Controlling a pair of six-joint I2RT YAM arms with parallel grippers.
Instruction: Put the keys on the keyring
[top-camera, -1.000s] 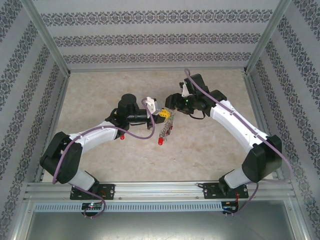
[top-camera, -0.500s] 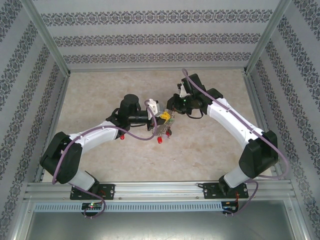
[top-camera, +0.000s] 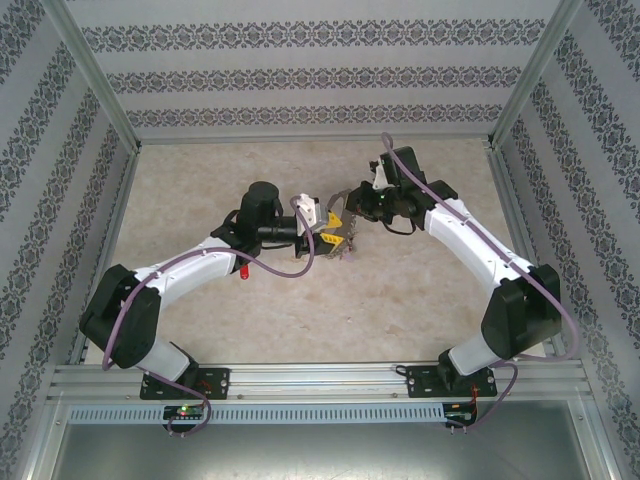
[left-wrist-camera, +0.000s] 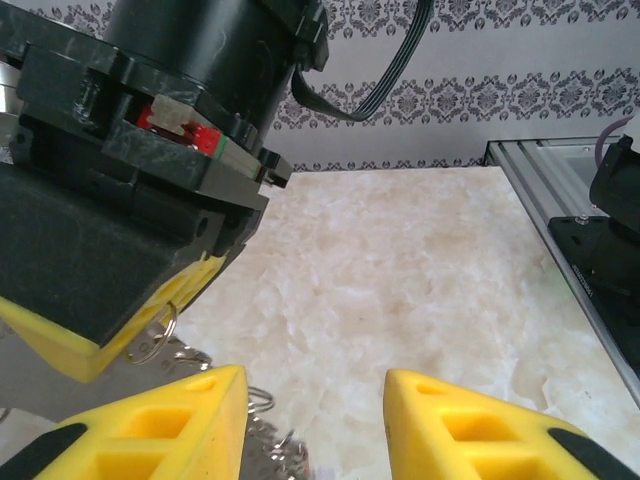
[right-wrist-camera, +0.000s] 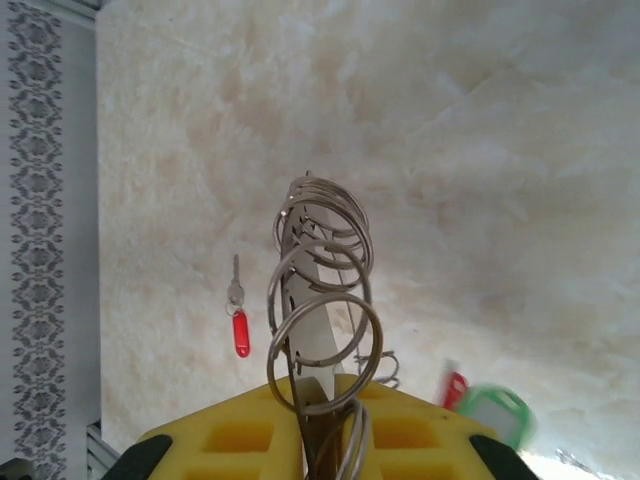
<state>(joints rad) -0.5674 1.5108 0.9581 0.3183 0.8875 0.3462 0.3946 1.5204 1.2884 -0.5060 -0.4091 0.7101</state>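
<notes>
The two arms meet over the middle of the table (top-camera: 200, 170), claws nearly nose to nose. The right claw (right-wrist-camera: 320, 412) has its yellow fingers pressed together on the keyring (right-wrist-camera: 322, 255), pinching the big thin silver loop. The small silver rings stand up in a stack along the loop. From above, the right claw (top-camera: 347, 218) and the keyring (top-camera: 338, 240) sit just beside the left claw (top-camera: 322, 228).

The left claw (left-wrist-camera: 315, 400) is spread, with bare marbled table showing between its two yellow fingertips and nothing gripped. A few silver rings (left-wrist-camera: 165, 335) dangle just by its left fingertip, under the black body of the right claw.

One key with a solid red tag (right-wrist-camera: 240, 328) lies flat and alone on the table, well apart from the keyring. From above it is a red dot (top-camera: 243, 272) left of centre, close by the left arm.

A second red tag (right-wrist-camera: 455, 388) and a green tag (right-wrist-camera: 497, 415) sit side by side, blurred, so I cannot tell whether they hang from the loop. Any lettering on the tags is too small to read.
</notes>
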